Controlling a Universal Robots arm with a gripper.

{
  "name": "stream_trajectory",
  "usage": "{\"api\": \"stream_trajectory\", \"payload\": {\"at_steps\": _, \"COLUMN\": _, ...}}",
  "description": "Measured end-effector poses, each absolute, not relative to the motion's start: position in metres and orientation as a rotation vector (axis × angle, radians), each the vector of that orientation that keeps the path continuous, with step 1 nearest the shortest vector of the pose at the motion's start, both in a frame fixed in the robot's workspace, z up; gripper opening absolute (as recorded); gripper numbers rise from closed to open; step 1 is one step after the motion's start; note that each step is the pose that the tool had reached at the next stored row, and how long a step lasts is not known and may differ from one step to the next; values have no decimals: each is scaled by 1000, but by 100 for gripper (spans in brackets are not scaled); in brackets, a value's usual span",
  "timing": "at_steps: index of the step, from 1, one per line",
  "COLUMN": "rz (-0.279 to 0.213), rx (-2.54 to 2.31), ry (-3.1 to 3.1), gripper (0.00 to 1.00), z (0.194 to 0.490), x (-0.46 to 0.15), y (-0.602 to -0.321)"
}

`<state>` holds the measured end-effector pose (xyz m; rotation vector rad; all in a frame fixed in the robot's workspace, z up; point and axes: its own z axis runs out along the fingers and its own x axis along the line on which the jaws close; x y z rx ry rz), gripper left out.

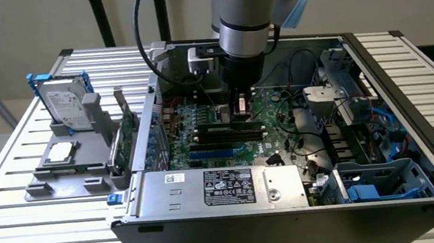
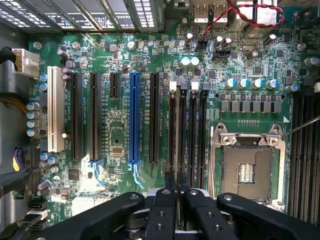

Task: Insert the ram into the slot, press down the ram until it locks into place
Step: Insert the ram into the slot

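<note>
gripper (image 2: 176, 177) fingers seen nearly closed over the slot (image 2: 172, 130); ram judged light, stiff, fragile, best held by its top edge, chips avoided.

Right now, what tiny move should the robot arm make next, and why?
I'd guess: ease the gripper straight down a little, keeping it lined up. It hangs just above the long black slots, next to the square metal CPU socket. I cannot tell if the ram is seated yet, so a small, slow move seems safest.
</note>
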<state>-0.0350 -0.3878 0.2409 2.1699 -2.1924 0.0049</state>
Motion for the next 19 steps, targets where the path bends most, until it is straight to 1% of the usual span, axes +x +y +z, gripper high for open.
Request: {"api": "stream_trajectory", "payload": {"at_steps": 19, "rz": 5, "rx": 2170, "ry": -2192, "gripper": 13, "z": 237, "x": -34, "y": -389}}
